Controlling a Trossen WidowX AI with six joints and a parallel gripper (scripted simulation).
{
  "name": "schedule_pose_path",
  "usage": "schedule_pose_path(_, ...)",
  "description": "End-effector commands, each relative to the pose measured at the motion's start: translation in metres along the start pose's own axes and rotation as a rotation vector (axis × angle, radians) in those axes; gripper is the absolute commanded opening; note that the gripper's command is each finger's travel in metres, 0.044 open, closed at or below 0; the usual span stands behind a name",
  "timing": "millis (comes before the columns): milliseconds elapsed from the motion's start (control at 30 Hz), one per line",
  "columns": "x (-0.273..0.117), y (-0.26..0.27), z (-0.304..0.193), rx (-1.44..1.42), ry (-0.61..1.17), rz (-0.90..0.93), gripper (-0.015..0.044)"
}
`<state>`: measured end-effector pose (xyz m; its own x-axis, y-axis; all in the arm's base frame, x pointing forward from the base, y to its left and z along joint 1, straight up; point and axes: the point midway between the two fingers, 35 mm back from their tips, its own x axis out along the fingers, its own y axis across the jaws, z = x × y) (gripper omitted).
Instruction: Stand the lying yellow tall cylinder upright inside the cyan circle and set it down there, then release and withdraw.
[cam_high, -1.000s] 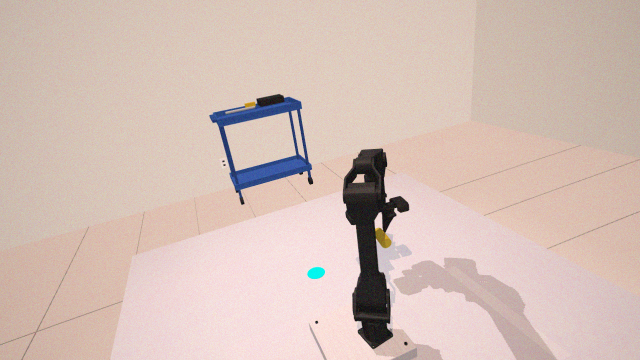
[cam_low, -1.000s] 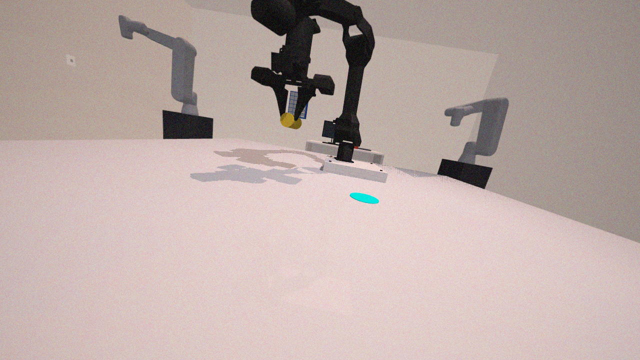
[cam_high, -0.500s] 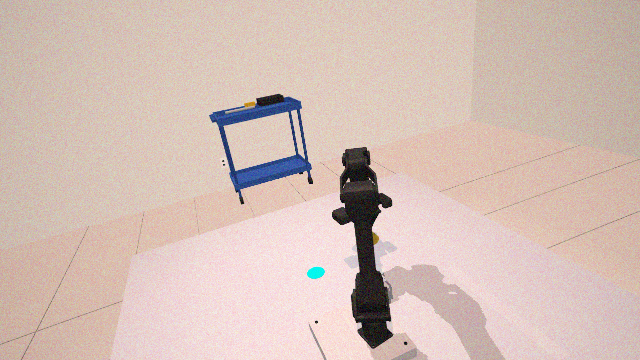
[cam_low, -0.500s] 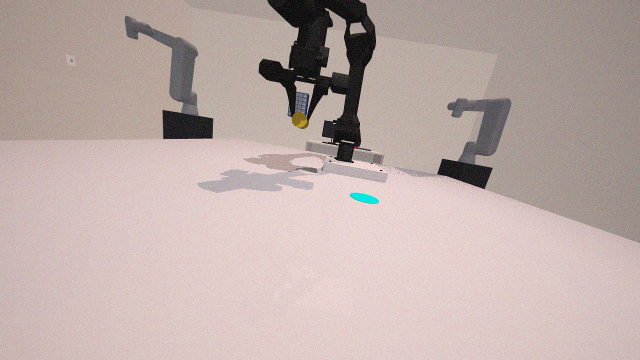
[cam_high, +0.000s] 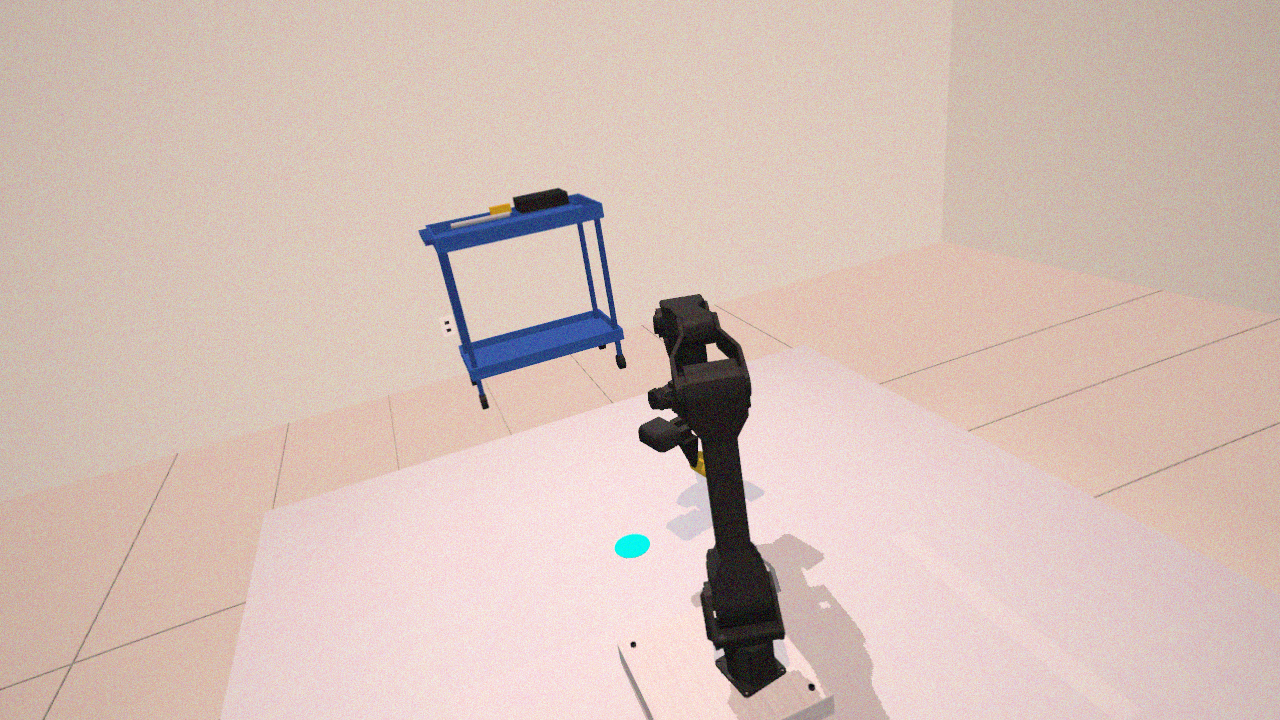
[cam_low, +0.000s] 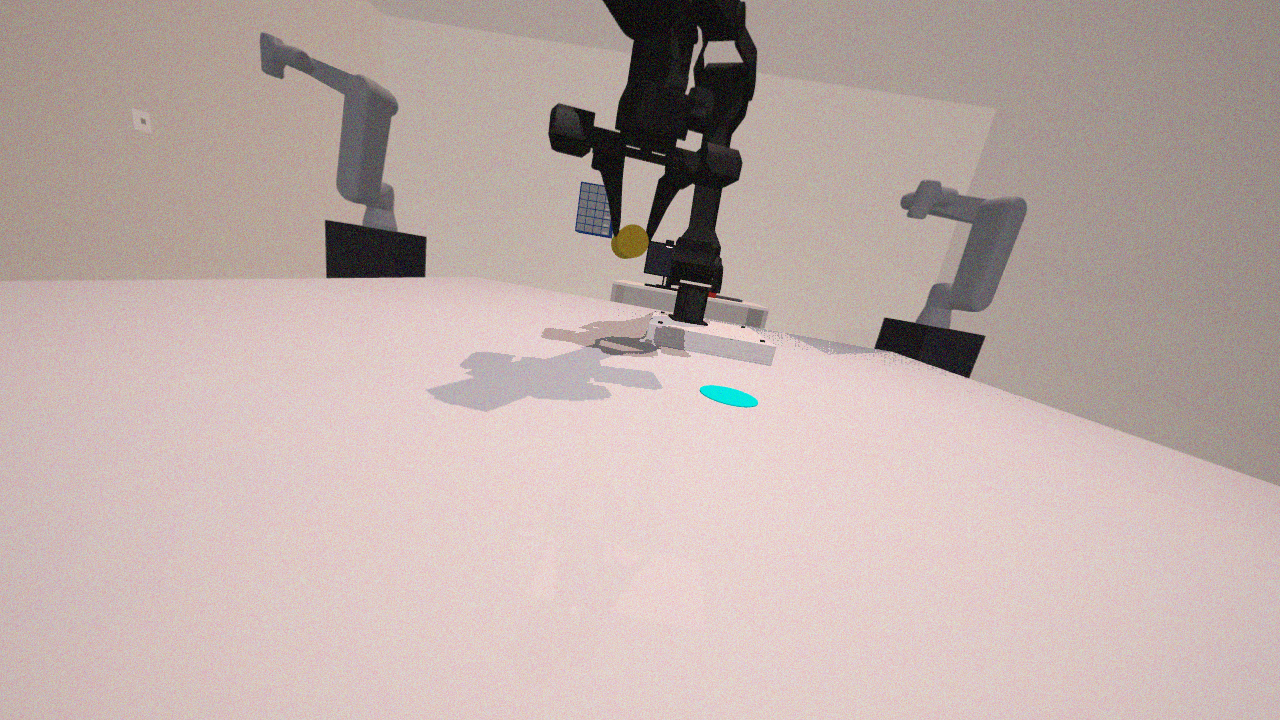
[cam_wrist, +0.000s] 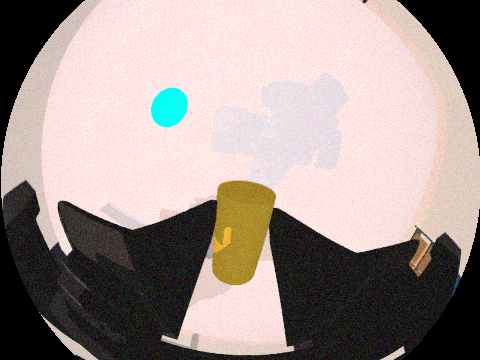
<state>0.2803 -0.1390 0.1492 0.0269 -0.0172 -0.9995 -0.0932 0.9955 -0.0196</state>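
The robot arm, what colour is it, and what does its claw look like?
The arm is matt black all over, built from chunky, boxy segments joined by rounded joints, standing on a pale flat base plate. Its claw has two slim black fingers that taper to narrow tips under a wide black crossbar. No loose cables or markings show on it.

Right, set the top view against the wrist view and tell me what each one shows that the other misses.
Only the top view shows the whole arm down to its base, the full blue cart by the wall and the tiled floor; there the yellow cylinder is a sliver behind the arm.

Only the wrist view shows the grip up close: the cylinder clamped between the two fingers, held above the table, well short of the circle.

Both show the cyan circle on the white table, with nothing on it.
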Motion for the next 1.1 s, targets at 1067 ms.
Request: schedule_pose_path(1067, -0.007, 0.099, 0.062, -0.467, -0.008, 0.013, 0.0105)
